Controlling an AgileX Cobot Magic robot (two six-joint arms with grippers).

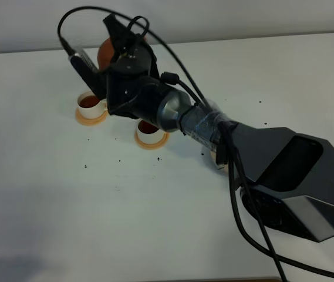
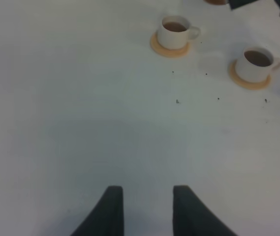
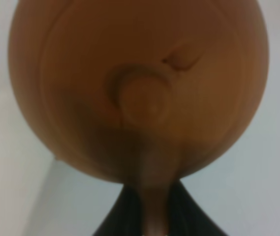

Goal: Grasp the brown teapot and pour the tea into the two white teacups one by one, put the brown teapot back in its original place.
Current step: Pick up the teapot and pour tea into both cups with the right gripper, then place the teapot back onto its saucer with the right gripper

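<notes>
Two white teacups on the surface (image 1: 43, 200) right now, and both show brown tea inside. The left teacup (image 1: 90, 104) sits on an orange coaster (image 1: 89, 120) of its own. The right teacup (image 1: 148, 130) sits on a second coaster (image 1: 151, 143), a little nearer the high camera, the pair near each other but apart.

My right arm (image 1: 213, 126) reaches across the middle and hides part of the right teacup from up high. At its end my right jaws are closed tight on the loop handle (image 3: 152, 196) of the brown teapot (image 3: 140, 73). Its round clay body fills the wrist view, lid knob (image 3: 142, 101) near dead centre, the handle running down between my two dark fingers (image 3: 117, 219).

From above, only a sliver of the teapot (image 1: 103, 53) peeks out behind the wrist, beyond the left teacup. It hangs clear of the surface.

My left jaws stand parted with nothing between them, high over the white surface, both teacups well ahead of them. Dark specks (image 1: 120, 160) dot the surface near the cups.
</notes>
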